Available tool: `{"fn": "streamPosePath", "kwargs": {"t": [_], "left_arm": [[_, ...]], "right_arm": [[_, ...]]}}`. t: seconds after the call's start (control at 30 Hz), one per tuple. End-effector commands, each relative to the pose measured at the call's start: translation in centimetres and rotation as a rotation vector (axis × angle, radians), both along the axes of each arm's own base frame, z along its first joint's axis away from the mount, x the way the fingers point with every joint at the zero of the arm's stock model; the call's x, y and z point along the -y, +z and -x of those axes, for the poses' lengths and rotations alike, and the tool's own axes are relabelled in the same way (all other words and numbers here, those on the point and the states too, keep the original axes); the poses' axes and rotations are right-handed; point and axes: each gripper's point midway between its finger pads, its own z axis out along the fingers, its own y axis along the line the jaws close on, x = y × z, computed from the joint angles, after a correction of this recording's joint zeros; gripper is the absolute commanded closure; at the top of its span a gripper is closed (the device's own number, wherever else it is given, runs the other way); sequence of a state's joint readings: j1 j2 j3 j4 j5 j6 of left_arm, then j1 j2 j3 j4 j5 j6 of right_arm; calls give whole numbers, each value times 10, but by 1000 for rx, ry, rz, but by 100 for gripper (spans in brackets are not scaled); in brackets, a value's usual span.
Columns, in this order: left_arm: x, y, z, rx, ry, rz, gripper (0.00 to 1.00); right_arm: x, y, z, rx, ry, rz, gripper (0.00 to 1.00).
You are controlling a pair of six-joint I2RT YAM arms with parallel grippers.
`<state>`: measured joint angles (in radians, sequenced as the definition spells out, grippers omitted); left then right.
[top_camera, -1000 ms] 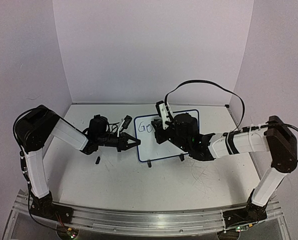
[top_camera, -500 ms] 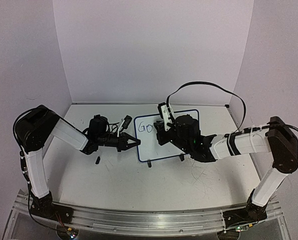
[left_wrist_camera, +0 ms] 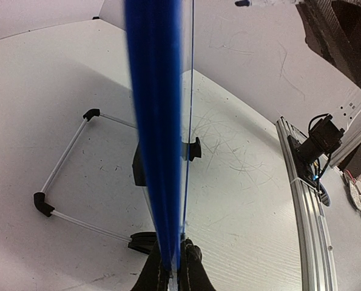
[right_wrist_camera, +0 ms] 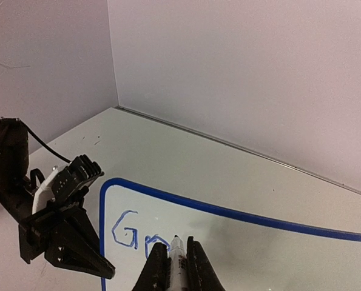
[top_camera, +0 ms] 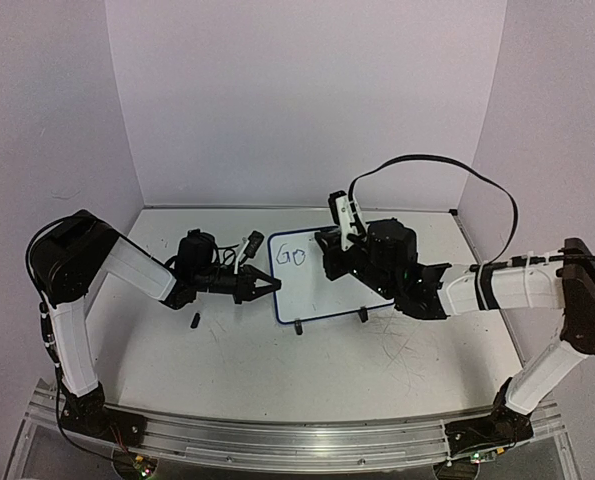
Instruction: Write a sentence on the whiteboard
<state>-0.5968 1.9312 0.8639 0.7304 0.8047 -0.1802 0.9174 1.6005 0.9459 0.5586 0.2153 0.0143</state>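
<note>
The small white rectangular whiteboard with the thin blue frame [top_camera: 322, 295] stands propped on its black feet [top_camera: 297, 327] near the middle of the scratched grey-white surface [top_camera: 227, 370], with the left jaws closed on its left frame edge and the right jaws closed on a white marker [right_wrist_camera: 178, 251] whose tip rests beside the blue handwritten letters "Go" [right_wrist_camera: 138, 237]. Excess tip pressure may pivot the board about this single-edge clamp, distorting strokes or pulling the frame free; a low wrist may smear wet ink.

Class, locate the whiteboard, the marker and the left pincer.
whiteboard [top_camera: 317, 290], top view, bare white face.
marker [right_wrist_camera: 178, 253], right wrist view, barrel near tip.
left pincer [left_wrist_camera: 175, 268], left wrist view, between fingertips.
</note>
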Motion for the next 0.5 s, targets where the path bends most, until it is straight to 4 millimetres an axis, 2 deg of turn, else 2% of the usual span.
{"fn": "streamPosePath", "kwargs": {"t": [0.0, 0.47], "left_arm": [[-3, -9, -4, 24, 23, -54, 100], [-3, -9, -3, 24, 22, -56, 100]], "right_arm": [[2, 2, -4, 7, -2, -4, 100], [-11, -6, -11, 1, 15, 1, 100]]}}
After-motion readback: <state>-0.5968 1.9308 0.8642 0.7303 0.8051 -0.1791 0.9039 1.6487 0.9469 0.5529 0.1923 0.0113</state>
